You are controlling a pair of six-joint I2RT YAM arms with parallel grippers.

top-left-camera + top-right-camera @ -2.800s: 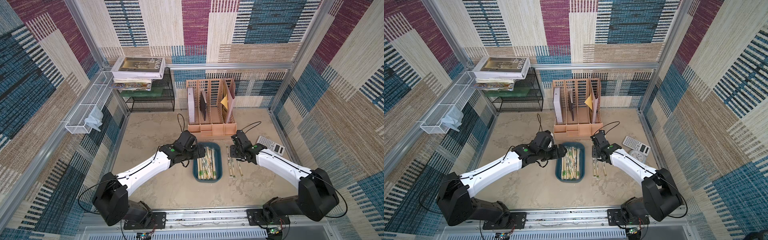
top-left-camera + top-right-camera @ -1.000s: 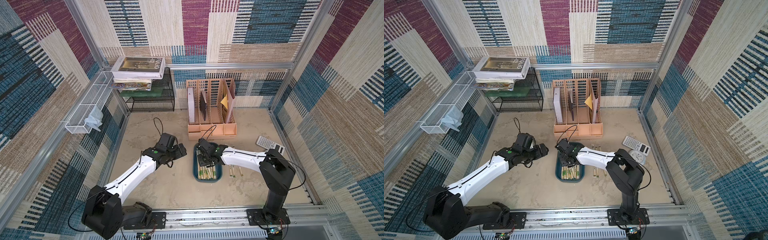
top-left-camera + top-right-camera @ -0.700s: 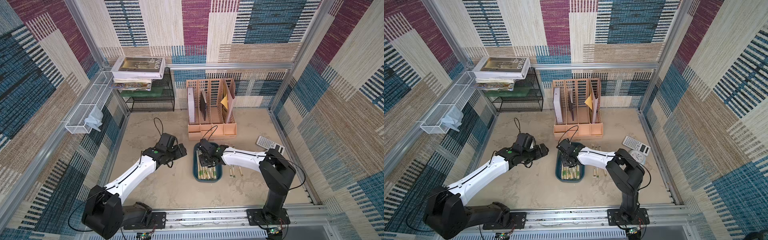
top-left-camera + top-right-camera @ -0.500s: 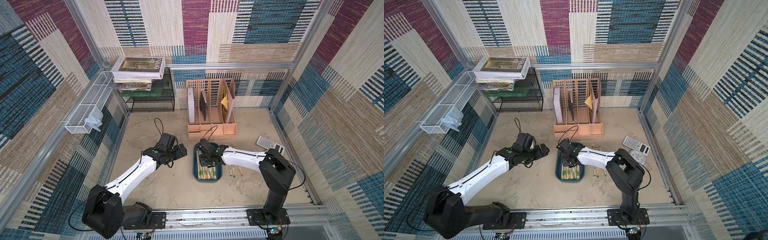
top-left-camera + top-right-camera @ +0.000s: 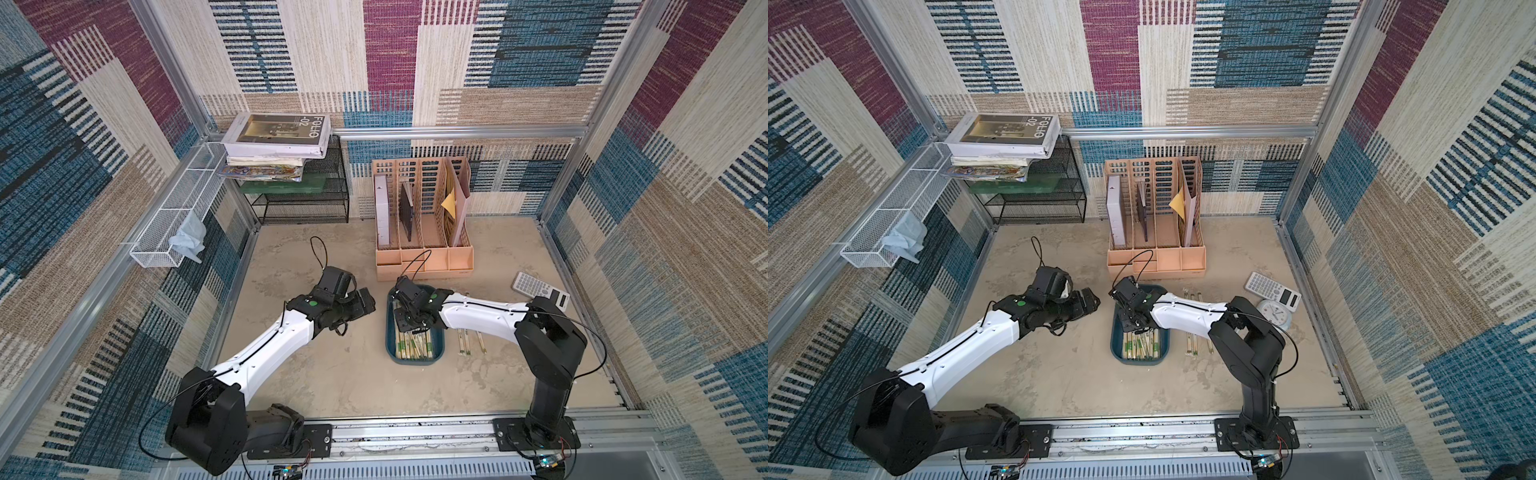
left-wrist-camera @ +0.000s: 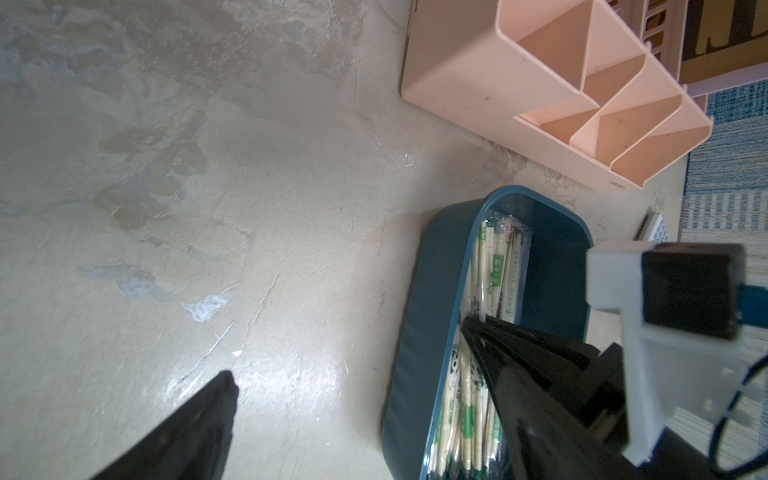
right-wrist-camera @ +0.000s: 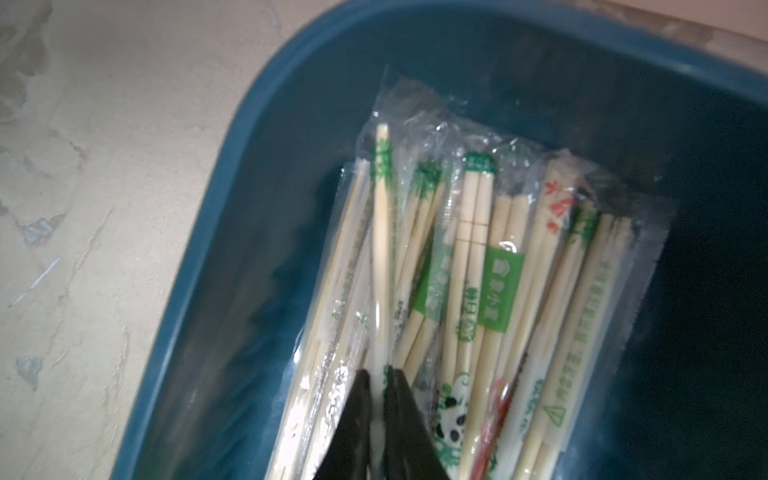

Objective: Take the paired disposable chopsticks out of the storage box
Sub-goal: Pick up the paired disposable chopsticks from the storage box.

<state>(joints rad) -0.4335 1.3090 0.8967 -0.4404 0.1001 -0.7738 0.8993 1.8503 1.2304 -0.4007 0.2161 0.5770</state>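
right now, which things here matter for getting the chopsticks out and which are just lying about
Job: storage box; chopstick pairs inside it; pinched chopstick pair; right fingers; pairs already out beside it.
Lying about: file organizer; calculator; clock; mesh rack; books; wire basket.

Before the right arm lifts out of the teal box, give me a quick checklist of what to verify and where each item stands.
1. Right hand shut on a chopstick pair: ok, the jaws pinch one pale wrapped pair.
2. Neighbouring chopsticks free of that grip: cannot tell, their wrappers overlap it.
3. Grip away from the storage box walls: ok, it sits in the pile, not at a wall.
4. Left hand out of the way: ok, open, over the table beside the box.
5. Drop zone by the removed pairs: ok, they lie on the table on the box's far side from the left hand, with bare table beside them.
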